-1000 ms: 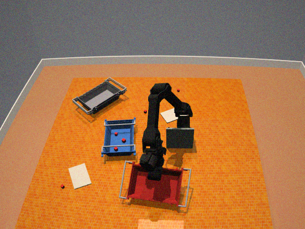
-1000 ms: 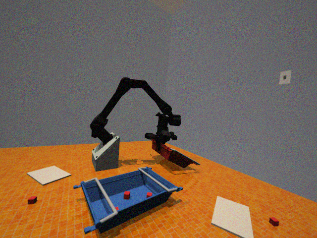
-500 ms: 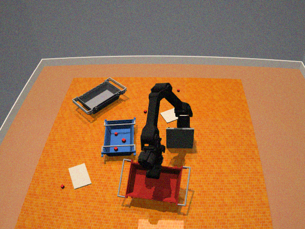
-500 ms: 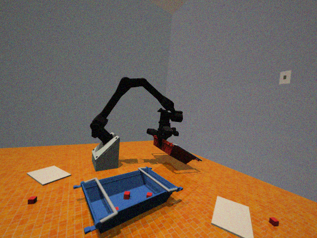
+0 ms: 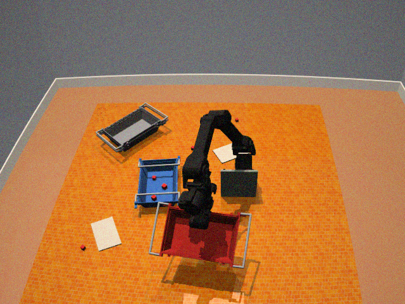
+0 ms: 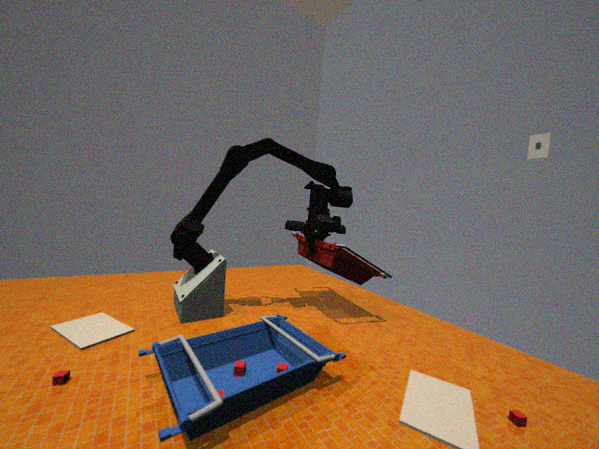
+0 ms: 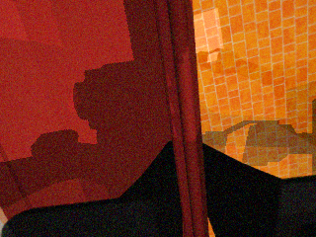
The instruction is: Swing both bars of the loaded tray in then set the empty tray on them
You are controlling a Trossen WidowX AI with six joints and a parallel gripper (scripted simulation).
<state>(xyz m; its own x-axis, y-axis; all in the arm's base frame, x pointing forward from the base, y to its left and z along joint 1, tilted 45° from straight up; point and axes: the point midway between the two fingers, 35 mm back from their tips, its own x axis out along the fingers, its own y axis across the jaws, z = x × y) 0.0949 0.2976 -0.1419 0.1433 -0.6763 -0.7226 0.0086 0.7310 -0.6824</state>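
The blue tray (image 5: 141, 181) (image 6: 261, 394) stands on the table. Its wire bars (image 5: 157, 194) (image 5: 159, 164) (image 6: 198, 369) (image 6: 297, 338) both lie in across its top. Three red blocks (image 5: 154, 177) (image 5: 164, 185) (image 5: 153, 197) (image 6: 239, 368) lie on its floor. My gripper (image 5: 199, 222) (image 6: 312, 246) (image 7: 181, 146) is shut on the long rim of the empty red tray (image 5: 183, 243) (image 6: 348, 263) (image 7: 99, 30) on the side nearer the arm's base. The red tray hangs above the table, its far side tilted down. Its wire bars (image 5: 154, 228) (image 5: 247, 240) are out over its ends.
A grey tray (image 5: 133, 129) stands beyond the blue tray. White squares (image 5: 105, 233) (image 5: 224, 152) (image 6: 92, 329) (image 6: 440, 411) and loose red blocks (image 5: 82, 247) (image 5: 236, 120) (image 6: 61, 377) (image 6: 518, 417) lie about. The arm's base (image 5: 238, 183) (image 6: 200, 295) is beside the blue tray.
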